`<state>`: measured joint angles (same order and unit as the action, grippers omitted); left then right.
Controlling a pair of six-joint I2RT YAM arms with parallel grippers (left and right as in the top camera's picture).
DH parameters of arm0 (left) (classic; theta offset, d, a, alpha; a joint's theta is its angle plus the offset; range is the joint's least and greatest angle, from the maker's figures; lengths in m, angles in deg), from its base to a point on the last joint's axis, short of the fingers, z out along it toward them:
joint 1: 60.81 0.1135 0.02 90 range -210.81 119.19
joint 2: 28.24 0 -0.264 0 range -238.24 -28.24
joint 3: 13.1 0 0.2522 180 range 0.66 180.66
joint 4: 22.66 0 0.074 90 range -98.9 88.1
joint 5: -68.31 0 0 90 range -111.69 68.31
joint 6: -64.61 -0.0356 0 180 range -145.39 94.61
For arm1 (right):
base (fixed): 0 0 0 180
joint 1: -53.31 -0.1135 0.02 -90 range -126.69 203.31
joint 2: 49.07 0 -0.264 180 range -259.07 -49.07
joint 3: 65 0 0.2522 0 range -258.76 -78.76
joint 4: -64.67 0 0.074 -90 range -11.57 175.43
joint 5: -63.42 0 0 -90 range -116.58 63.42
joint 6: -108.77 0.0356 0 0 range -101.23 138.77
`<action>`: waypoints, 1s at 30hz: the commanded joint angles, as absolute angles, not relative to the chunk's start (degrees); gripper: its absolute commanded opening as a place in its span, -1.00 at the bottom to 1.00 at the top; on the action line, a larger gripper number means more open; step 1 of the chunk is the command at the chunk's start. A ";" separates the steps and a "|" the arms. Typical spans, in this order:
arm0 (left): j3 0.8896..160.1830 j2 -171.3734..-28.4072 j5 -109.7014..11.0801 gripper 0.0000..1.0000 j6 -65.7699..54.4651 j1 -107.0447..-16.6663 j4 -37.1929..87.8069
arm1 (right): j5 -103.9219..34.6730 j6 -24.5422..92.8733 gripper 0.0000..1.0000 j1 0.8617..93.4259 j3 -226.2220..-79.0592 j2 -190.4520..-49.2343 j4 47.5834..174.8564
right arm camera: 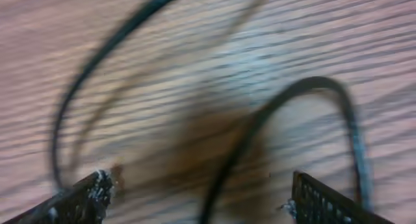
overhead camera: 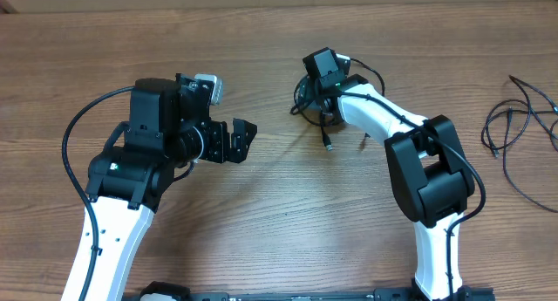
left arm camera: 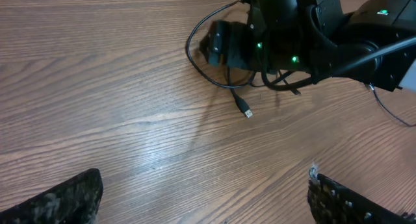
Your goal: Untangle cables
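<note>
Surface: wooden tabletop (overhead camera: 261,39), seen from overhead and from both wrists.
Cable bundle: a small knot of thin black cords (overhead camera: 310,107) lies on the tabletop's far half, just right of its middle.
Plug: one cord runs out of the bundle toward the near edge and ends in a small plug (left arm camera: 247,112) lying flat on the wood.
Loose cords: a second group of thin black cords (overhead camera: 516,126) is spread in open loops at the right edge of the tabletop, well apart from the bundle.
Right gripper: the right gripper (right arm camera: 201,191) is down directly over the bundle, hiding part of it from overhead. Its jaws stand wide.
Bundle relative to right gripper: a cable loop (right arm camera: 312,87) arches between the two fingertips. The wrist view is blurred; no contact between cord and either finger can be confirmed, and nothing is seen clamped.
Left gripper: the left gripper (overhead camera: 235,142) is left of the bundle, nearer the middle of the tabletop, pointing toward it. Its jaws are spread wide and hold nothing.
Bundle relative to left gripper: near, not touching; bare wood lies between them.
</note>
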<state>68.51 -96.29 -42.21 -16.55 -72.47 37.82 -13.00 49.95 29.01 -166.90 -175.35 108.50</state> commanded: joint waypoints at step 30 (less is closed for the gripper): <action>69.06 -96.12 -41.79 1.00 -16.37 -72.84 37.69 | 19.11 37.20 -0.93 39.00 -224.93 -157.73 138.95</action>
